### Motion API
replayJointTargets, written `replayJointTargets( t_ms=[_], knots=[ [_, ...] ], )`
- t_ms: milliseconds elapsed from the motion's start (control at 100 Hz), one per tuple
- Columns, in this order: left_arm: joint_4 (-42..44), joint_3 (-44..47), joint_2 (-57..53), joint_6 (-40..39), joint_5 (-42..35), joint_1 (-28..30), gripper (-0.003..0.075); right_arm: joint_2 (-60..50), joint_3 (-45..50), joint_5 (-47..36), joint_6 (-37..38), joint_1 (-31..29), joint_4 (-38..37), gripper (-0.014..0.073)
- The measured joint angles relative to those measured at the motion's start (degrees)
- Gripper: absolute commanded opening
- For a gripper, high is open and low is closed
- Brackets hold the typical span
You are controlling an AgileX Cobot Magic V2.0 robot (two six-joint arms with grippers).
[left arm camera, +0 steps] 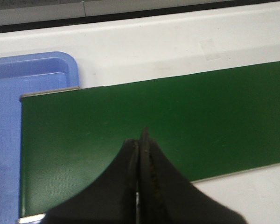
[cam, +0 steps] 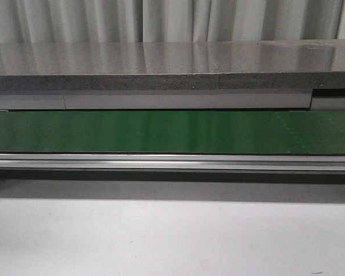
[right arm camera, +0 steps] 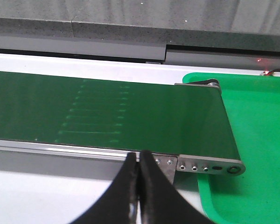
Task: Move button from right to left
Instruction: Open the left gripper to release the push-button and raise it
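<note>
Showing bare green belt; both grippers closed, bodies cropped.

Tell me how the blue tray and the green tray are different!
The blue tray is pale blue and lies at the conveyor belt's left end, seen by the left wrist camera; the green tray is bright green and lies at the belt's right end, seen by the right wrist camera. The blue tray shows a rounded corner; the green tray's visible rim shows rounded corners too. Both are plastic, tucked under a belt end, and no button shows in either.
</note>
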Motion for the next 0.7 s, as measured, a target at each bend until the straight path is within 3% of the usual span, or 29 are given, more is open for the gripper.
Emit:
replayJointTargets(
  t_ms=[410, 700],
  knots=[
    [-4.53, 20.49, -21.47, 0.00, -9.05, -2.12, -0.0020, 0.00, 0.00, 0.00, 0.00, 0.00, 0.04, -0.0066],
    [-3.41, 29.84, -36.62, 0.00, -11.55, -2.12, -0.0020, 0.00, 0.00, 0.00, 0.00, 0.00, 0.04, -0.0066]
  ],
)
